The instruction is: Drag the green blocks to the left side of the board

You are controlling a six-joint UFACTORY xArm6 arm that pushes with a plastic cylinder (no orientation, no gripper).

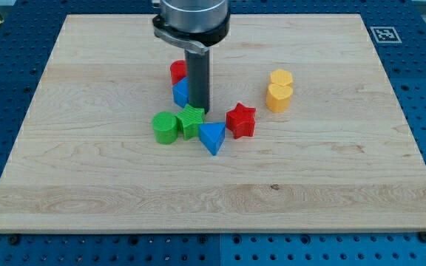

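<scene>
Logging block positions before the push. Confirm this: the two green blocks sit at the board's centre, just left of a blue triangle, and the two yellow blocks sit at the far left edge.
Wrong on the yellow blocks: the camera view shows them right of centre. The green blocks do sit beside the blue triangle.

No readable words or numbers, only a black-and-white square marker [384, 34] on the board's [87, 185] top-right corner
</scene>
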